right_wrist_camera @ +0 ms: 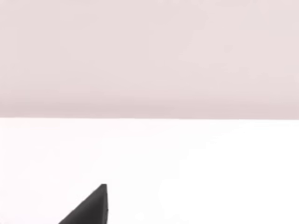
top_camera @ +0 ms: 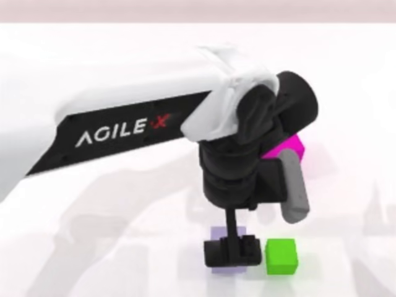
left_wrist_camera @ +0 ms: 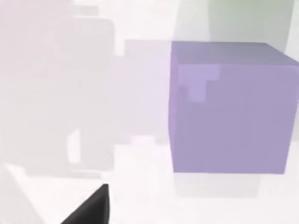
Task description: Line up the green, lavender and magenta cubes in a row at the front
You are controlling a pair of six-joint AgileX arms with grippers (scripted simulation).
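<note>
Front row of the bench (top_camera: 93, 260): the left arm (top_camera: 124, 124) reaches across the middle, its left gripper (top_camera: 232, 252) low over the lavender cube (top_camera: 216, 234) — approach from above is blocked there. The green cube (top_camera: 283, 256) stands just beside, leaving only a narrow gap. The magenta cube (top_camera: 289, 147) is half hidden under the wrist. Bench left of the lavender cube lies open.

The only writing I can read is "AGILE X" in white capitals, its X drawn in red, on the black side panel (top_camera: 117, 133) of my white left arm (top_camera: 111, 86), which reaches in from the table's left. I read nothing in either wrist view.
</note>
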